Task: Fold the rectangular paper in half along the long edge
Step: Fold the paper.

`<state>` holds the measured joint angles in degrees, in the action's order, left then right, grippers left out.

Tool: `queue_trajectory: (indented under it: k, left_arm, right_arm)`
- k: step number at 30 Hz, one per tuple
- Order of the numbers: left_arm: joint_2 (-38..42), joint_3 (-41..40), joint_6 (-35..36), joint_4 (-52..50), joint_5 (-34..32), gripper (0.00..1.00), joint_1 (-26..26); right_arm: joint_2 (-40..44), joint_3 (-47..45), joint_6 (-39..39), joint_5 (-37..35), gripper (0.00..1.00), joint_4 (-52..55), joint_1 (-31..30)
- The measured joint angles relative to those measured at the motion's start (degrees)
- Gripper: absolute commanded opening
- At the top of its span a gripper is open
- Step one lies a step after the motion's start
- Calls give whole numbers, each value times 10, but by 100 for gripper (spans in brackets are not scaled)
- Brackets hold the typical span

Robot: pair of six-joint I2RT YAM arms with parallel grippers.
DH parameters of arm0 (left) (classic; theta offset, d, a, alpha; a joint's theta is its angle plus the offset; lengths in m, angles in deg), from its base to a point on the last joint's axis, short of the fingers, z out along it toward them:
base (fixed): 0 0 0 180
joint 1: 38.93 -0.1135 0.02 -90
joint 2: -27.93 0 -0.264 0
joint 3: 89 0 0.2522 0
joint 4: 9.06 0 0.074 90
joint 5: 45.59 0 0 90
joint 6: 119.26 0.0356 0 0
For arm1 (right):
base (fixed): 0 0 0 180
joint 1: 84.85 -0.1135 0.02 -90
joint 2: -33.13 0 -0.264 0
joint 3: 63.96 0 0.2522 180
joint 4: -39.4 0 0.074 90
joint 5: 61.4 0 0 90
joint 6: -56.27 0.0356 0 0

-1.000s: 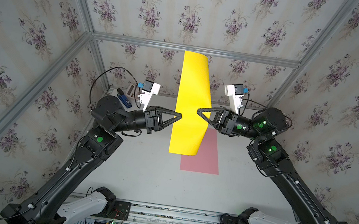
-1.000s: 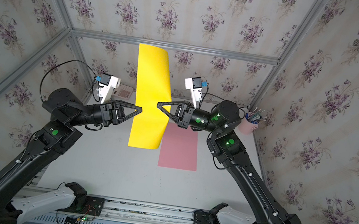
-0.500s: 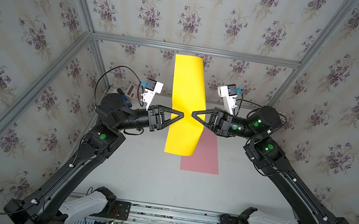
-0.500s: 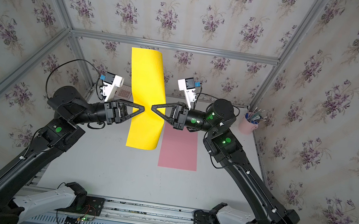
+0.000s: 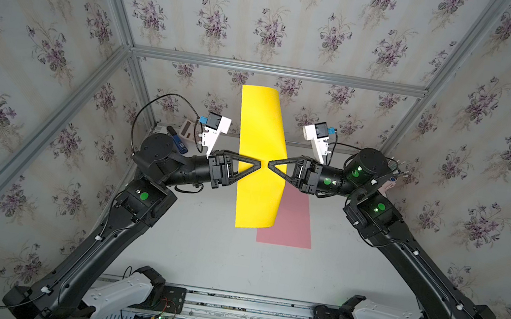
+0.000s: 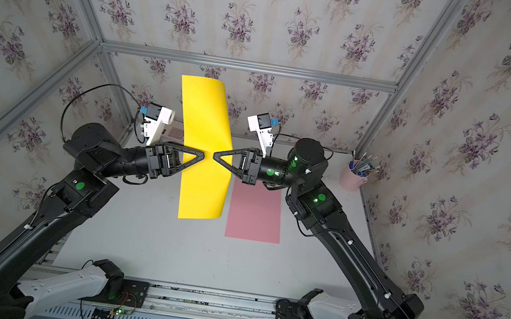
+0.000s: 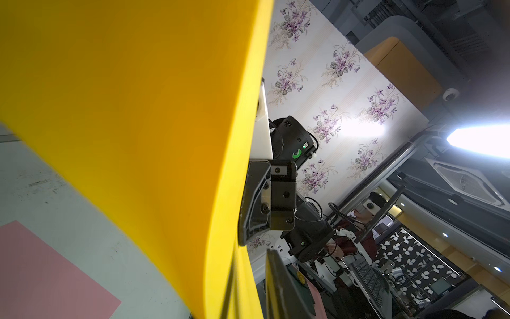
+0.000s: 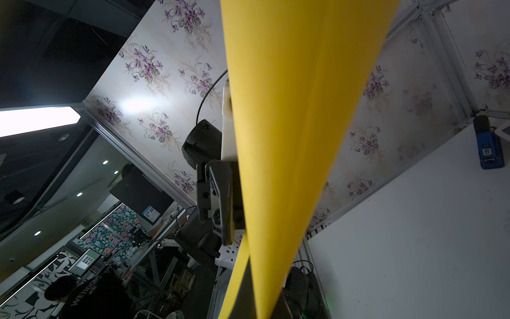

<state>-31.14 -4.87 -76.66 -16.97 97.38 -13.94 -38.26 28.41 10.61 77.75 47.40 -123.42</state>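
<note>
A yellow rectangular paper (image 5: 265, 134) (image 6: 209, 125) hangs upright in the air over the table, its long side vertical and its top curling. My right gripper (image 5: 269, 165) (image 6: 214, 156) is shut on its right edge about halfway up. In the right wrist view the paper (image 8: 289, 110) runs down into the right gripper (image 8: 260, 303). My left gripper (image 5: 259, 164) (image 6: 203, 155) faces it tip to tip. In the left wrist view the left gripper (image 7: 249, 287) is open a little. The paper (image 7: 138, 110) lies against one finger, and a gap shows before the other finger (image 7: 278, 279).
A pink sheet (image 5: 292, 221) (image 6: 254, 212) lies flat on the white table, below and to the right of the yellow paper. A pink cup of pens (image 6: 353, 179) stands at the back right. A blue device (image 5: 180, 145) (image 8: 488, 146) and a small calculator (image 5: 187, 129) sit at the back left.
The right gripper has carried the yellow paper a little to the left, and the paper's top has swung left too. The gap between the two grippers' tips has narrowed.
</note>
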Motion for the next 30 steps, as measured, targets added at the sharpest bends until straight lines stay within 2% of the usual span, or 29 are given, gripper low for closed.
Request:
queue_trajectory:
  k: [11, 14, 20, 23, 26, 30]
  left_arm:
    - [-13, -2, 0, 2, 0, 23, 5]
    - [-16, -2, -2, 2, 1, 18, 8]
    - [-12, -2, -1, 2, 6, 0, 10]
    - [-11, -2, 0, 2, 6, 0, 10]
    - [-11, -3, 0, 5, 6, 0, 10]
    - [-10, -11, -6, 27, 15, 0, 13]
  right_arm:
    - [1, -6, 5, -1, 0, -13, -1]
    - [0, -9, 7, -3, 0, -18, -3]
    - [1, -8, 7, -4, 0, -21, -3]
    - [1, -8, 7, -3, 1, -21, -3]
    - [2, -8, 7, -4, 15, -22, -3]
    - [7, -10, 8, -14, 26, -31, -3]
